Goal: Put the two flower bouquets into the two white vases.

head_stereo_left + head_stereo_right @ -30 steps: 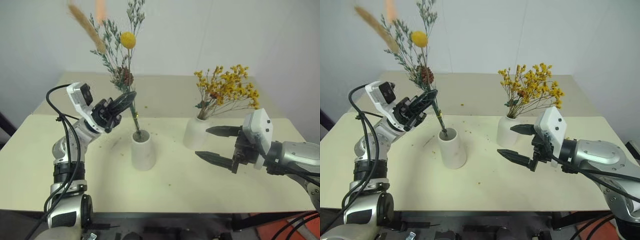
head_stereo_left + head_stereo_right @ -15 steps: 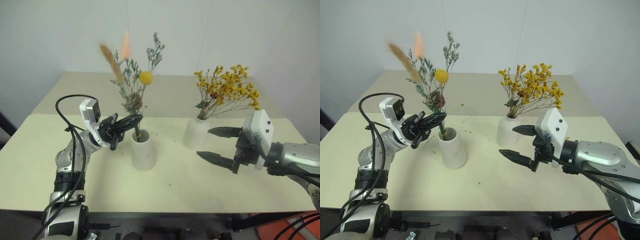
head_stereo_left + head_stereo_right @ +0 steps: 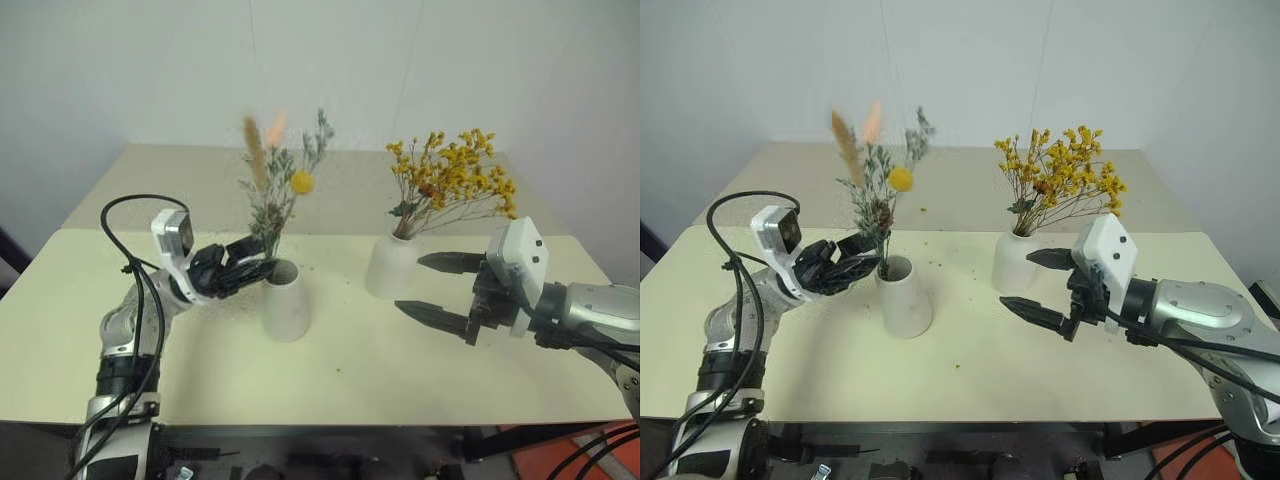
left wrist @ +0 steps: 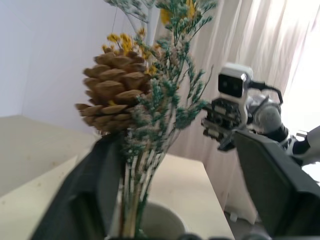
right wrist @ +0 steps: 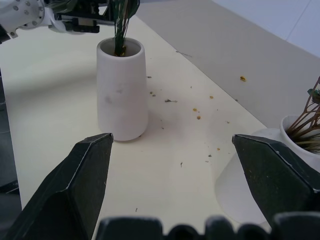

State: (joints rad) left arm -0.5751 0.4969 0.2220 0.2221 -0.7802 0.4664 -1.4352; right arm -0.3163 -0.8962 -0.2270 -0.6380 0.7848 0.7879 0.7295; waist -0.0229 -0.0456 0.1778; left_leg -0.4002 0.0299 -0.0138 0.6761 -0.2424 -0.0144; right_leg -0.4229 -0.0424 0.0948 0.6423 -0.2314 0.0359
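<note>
The sparse bouquet (image 3: 272,195), with its pinecone (image 4: 112,95) and a yellow ball flower, stands with its stems in the tapered white vase (image 3: 287,300) at mid-table. My left gripper (image 3: 255,270) is open at the vase's mouth. Its fingers (image 4: 95,195) stand wide apart, and the stems rise just beside one of them. The yellow bouquet (image 3: 455,185) stands in the rounded white vase (image 3: 392,265) to the right. Just right of that vase my right gripper (image 3: 410,285) is open and holds nothing.
Both vases rest on a cream table (image 3: 350,380) with small flower crumbs (image 5: 197,114) scattered between them. A white wall rises behind the table. The table's front edge runs close below both arms.
My left gripper came down with the sparse bouquet, its stems sank into the tapered vase, and the fingers opened off them. The right arm stayed still.
</note>
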